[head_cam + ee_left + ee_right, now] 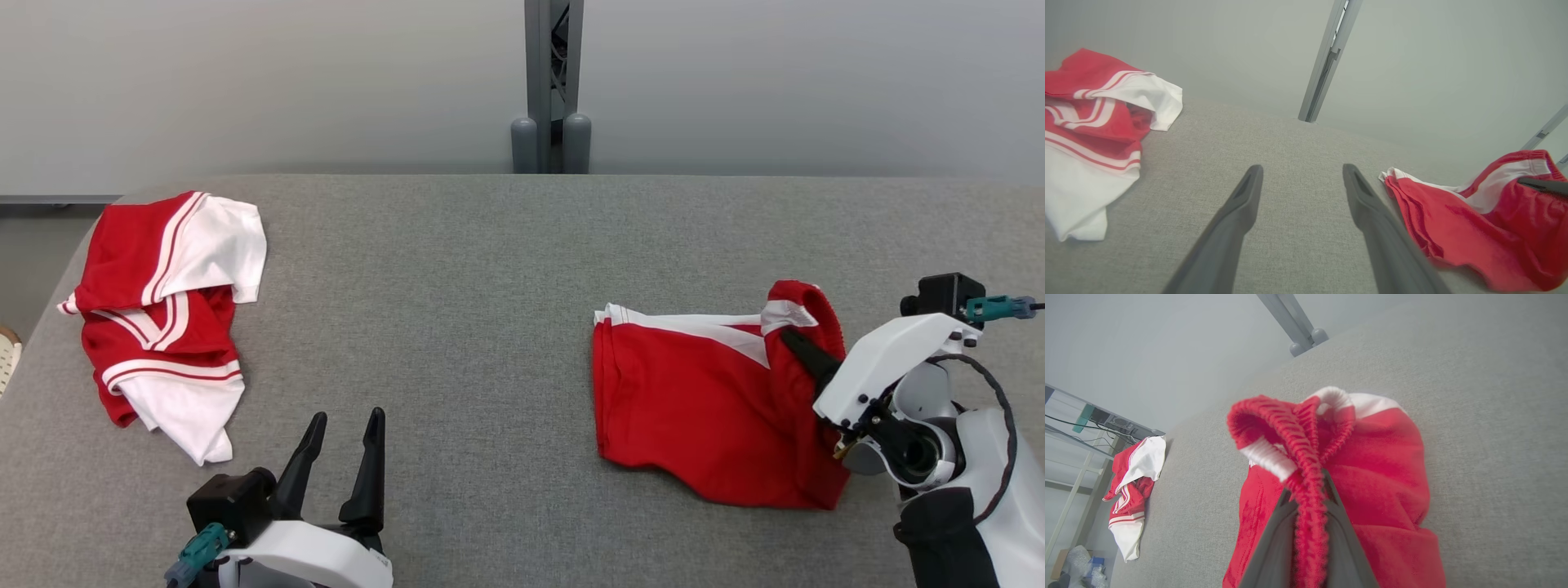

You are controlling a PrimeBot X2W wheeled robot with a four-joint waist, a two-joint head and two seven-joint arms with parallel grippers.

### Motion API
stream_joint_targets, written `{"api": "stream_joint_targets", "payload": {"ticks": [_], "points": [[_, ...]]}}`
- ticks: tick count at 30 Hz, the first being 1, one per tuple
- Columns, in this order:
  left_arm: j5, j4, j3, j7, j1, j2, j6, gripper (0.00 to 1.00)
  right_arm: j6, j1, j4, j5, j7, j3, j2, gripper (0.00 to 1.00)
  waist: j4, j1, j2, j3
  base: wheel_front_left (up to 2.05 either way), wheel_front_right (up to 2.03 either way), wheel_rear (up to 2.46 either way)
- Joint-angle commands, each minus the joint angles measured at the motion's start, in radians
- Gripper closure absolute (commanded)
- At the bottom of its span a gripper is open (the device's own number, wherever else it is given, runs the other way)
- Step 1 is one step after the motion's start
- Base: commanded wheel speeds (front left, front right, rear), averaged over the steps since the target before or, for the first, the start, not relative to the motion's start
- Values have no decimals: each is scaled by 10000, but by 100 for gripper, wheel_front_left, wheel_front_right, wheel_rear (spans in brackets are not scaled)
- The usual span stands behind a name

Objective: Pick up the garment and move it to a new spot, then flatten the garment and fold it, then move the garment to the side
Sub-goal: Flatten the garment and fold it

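Red shorts with white side stripes (pixel 702 400) lie on the right half of the grey table; they also appear in the left wrist view (pixel 1474 232). My right gripper (pixel 796 341) is shut on the shorts' elastic waistband (pixel 1306 486), which bunches up between the two dark fingers and lifts a little off the cloth. My left gripper (pixel 347 425) hovers open near the table's front edge, left of centre, with bare table between its fingers (pixel 1237 212).
A second red-and-white garment (pixel 167 310) lies crumpled at the table's left end, also visible in the wrist views (pixel 1098 130) (pixel 1133 490). A grey metal post (pixel 551 86) stands behind the table's far edge. The grey table (pixel 457 310) spreads wide between both garments.
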Motion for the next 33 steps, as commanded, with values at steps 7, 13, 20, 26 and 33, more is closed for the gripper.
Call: {"api": "stream_joint_targets", "payload": {"ticks": [7,13,20,26,33], "points": [[-12,24,-123,0,-105,-67,-102,0,1,-235,853,524,-405,1285,9,100,551,0,0,-95,0,0,0],[-18,201,-301,3,-215,-244,-218,0,2,-1389,3211,954,-1490,2127,27,100,1110,0,0,-144,0,0,0],[13,382,-433,-5,-325,-393,-292,0,1,-2631,5837,1216,-2351,3385,22,4,1543,0,0,-226,0,0,0],[-15,408,-351,-21,-231,-378,-241,0,1,-3036,6127,1611,-2394,4867,12,0,1468,0,0,-313,0,0,0],[55,239,-230,-28,-14,-320,-127,0,1,-3281,5129,1732,-2284,6300,14,0,909,0,0,-470,0,0,0]]}}
